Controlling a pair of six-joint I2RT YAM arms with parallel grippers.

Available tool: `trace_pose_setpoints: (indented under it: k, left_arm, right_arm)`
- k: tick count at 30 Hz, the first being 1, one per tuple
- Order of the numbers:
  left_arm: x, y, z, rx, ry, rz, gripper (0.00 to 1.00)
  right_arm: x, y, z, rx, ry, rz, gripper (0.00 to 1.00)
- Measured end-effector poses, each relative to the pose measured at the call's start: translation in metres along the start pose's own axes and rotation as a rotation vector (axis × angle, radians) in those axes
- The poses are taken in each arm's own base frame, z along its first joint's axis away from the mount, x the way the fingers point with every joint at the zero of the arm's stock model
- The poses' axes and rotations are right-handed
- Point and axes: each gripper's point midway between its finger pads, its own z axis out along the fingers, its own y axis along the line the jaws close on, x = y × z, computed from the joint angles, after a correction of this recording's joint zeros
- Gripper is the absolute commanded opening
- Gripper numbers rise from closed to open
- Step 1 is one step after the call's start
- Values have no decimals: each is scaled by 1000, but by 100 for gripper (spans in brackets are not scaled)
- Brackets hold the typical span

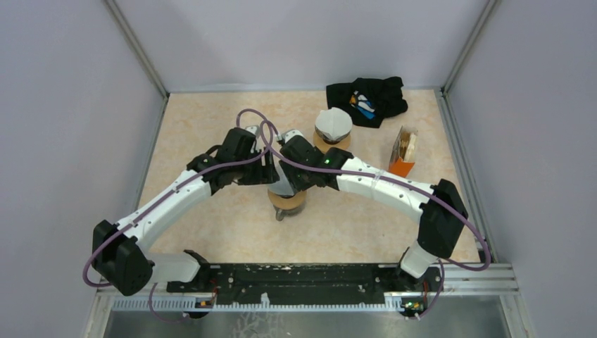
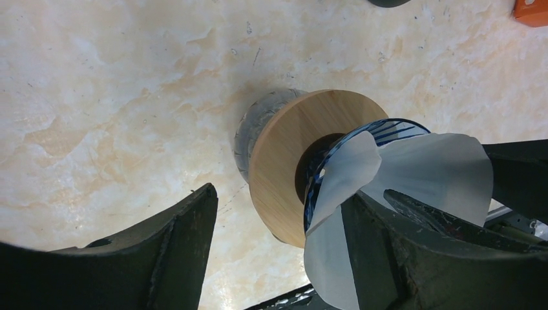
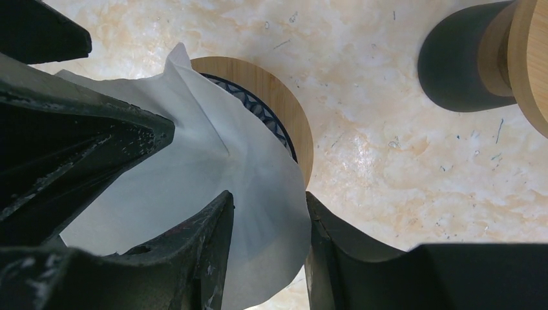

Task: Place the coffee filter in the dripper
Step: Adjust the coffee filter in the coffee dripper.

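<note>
1. Mid-tabletop (image 1: 211, 127), both arms meet over the dripper (image 2: 284, 142), which is a wooden collar on a clear glass base with a blue wire cone (image 2: 381, 126) set in it.
2. Coffee filter (image 3: 213, 148): the white paper cone sits partly in the wire cone. It is tilted, with one side lapping over the collar, so it is not seated.
3. Right end effector (image 3: 267, 200): part open around the filter, whose rim runs between its two fingers.
4. Left end effector (image 2: 279, 194): jaws wide apart and holding nothing. One finger is just beside the filter's outer fold and the other is out over bare tabletop. I cannot tell whether that near finger touches the paper.
5. Step in hand, as I read it: insertion is under way, with the filter entering the cone but crooked.
6. Next move, my judgement: push the filter's tip straight down the cone's axis, use the free left finger to tuck the overhanging side inward, and back away only once the rim sits even.
7. Risk: the thin paper could crease or spring back out.
</note>
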Motion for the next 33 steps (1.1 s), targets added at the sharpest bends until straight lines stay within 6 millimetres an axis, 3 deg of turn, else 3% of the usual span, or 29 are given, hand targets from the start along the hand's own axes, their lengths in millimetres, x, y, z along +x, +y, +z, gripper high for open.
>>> trace_pose_setpoints:
  k: [9, 20, 33]
  left_arm:
    - [6, 4, 3, -15, 26, 11, 75]
    - [11, 5, 4, -14, 44, 12, 76]
    - [15, 4, 5, -1, 61, 15, 77]
  right_arm:
    - [1, 0, 2, 1, 4, -2, 43]
    - [2, -1, 1, 3, 8, -5, 54]
    - [-16, -3, -23, -30, -58, 14, 57]
